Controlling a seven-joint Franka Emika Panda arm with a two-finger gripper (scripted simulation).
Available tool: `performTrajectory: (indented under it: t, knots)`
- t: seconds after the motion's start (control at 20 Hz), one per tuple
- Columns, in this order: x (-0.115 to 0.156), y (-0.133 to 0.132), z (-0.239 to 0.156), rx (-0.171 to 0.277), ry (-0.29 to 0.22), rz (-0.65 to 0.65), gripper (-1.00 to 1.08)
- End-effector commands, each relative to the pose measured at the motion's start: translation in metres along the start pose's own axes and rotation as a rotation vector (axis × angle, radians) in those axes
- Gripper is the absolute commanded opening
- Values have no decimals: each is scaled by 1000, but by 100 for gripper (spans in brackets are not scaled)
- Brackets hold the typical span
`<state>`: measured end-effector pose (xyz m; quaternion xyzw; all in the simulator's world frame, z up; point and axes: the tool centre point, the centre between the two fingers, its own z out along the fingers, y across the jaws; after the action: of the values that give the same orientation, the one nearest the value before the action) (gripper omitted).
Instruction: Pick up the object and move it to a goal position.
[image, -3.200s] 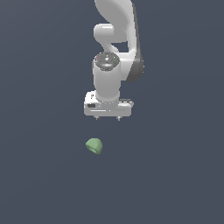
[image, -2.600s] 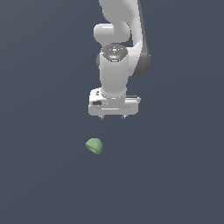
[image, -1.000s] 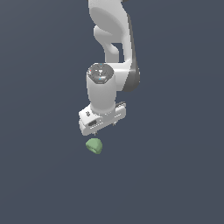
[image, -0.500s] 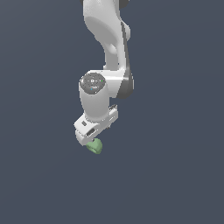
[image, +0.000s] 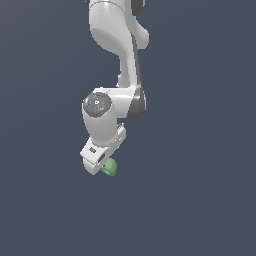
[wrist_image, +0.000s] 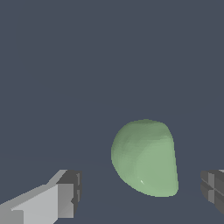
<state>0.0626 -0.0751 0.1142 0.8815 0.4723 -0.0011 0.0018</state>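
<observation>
Exterior view: the white arm (image: 117, 45) comes down from the top edge and bends at the wrist, so that the tool (image: 98, 162) points downward and tilts toward the exterior view's left. The tool body sits low over a plain, dark grey-blue surface (image: 200, 200). The lump (image: 109, 167), pale green and matte, shows just beside the tool's lower end on the exterior view's right; part of it is hidden behind the tool body. From this view it cannot be told whether the tool touches the lump, and the fingers themselves are not distinguishable.

Wrist view: the lump (wrist_image: 145, 158) lies on the same dark surface, between the two fingers. It is rounded on one side and flatter on the other, and a small highlight sits near its lower edge. One finger (wrist_image: 48, 201) is light grey with a dark pad at its tip; the other finger (wrist_image: 213, 188) shows only as a dark pad at the picture's edge. The tool (wrist_image: 140, 192) is spread wide. Bare surface is visible between each pad and the lump, so neither pad touches it. The lump lies nearer the finger at the picture's edge than the light grey one. Nothing is gripped.
</observation>
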Motion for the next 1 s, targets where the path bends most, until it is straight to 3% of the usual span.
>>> performTrajectory:
  t: [0.0, 0.7, 0.95]
  knots:
    - [-2, 4, 3, 1, 1, -41, 100]
    - [-6, 11, 11, 2, 3, -109, 100]
    - [-6, 10, 30, 2, 4, -111, 100]
